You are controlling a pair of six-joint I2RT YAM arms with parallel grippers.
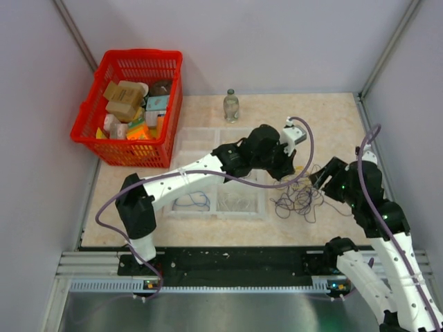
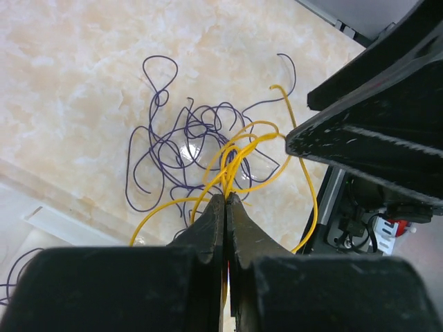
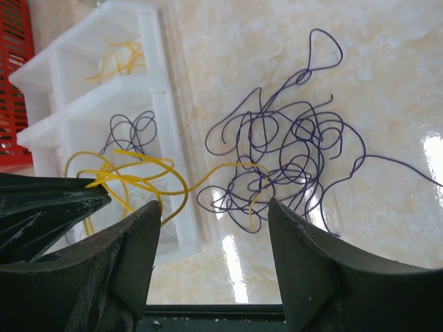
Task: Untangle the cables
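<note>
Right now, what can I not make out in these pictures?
Left wrist view: lower run of the yellow wire, hidden behind the left pincer.
Top view: its tips, under its own wrist.
Top view: single strands of cables, too thin.
Right wrist view: tray, partly hidden behind the left pincer.

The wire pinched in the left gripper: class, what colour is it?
Yellow. The wire shows best in the left wrist view.

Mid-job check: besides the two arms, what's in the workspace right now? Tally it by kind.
Red basket: 1
Bottle: 1
White compartment tray: 1
Cable tangle: 1
Total: 4
</note>
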